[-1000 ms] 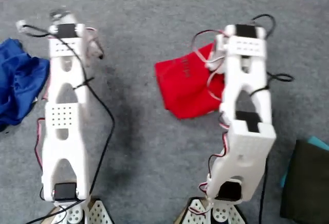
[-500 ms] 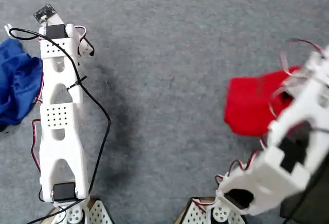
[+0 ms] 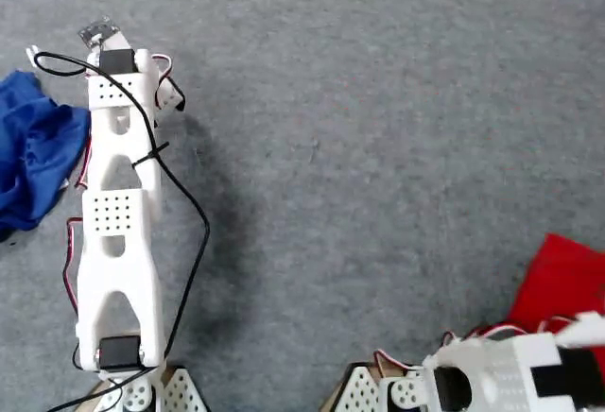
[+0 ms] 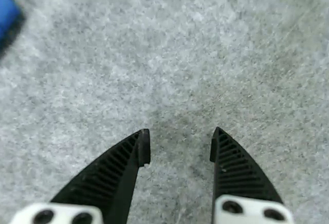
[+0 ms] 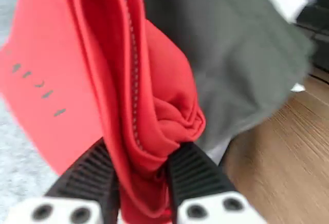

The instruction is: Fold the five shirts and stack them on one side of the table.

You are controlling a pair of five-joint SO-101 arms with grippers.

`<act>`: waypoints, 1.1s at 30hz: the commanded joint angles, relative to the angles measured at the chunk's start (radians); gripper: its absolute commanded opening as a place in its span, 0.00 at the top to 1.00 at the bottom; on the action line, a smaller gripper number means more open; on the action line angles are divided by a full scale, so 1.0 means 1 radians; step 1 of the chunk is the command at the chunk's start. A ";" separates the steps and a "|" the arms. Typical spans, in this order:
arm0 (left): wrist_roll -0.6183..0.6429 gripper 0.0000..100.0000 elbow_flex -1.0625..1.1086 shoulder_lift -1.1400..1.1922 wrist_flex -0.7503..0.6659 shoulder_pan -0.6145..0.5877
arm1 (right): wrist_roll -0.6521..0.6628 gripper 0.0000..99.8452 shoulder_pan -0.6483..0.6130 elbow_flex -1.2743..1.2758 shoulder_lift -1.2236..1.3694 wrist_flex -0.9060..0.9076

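Right gripper [image 5: 143, 154] clamped on bunched fold of red shirt [image 3: 564, 280], lower right of high view, by dark shirt [image 5: 231, 44]. Left gripper [image 4: 180, 144] parted, empty, upper left near blue shirt [image 3: 33, 157]. Risk: bunched pinch, fold likely springs open on release.
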 commanded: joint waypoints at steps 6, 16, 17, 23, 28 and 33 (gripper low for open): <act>0.005 0.80 -0.018 -0.008 -0.011 0.017 | 0.057 0.99 0.122 -0.176 0.124 -0.014; -0.063 0.80 -0.086 -0.030 0.063 0.018 | 0.083 0.64 0.101 -0.254 0.168 0.026; -0.089 0.80 -0.130 -0.033 0.097 0.018 | 0.083 0.59 0.096 -0.255 0.168 0.032; -0.195 0.80 -0.261 -0.071 0.144 0.000 | 0.083 0.49 0.059 -0.255 0.139 0.043; -0.275 0.80 -0.155 -0.211 0.146 -0.041 | 0.083 0.51 0.027 -0.255 0.024 0.043; -0.407 0.80 0.068 -0.493 0.147 -0.080 | 0.126 0.51 -0.022 -0.246 -0.133 0.043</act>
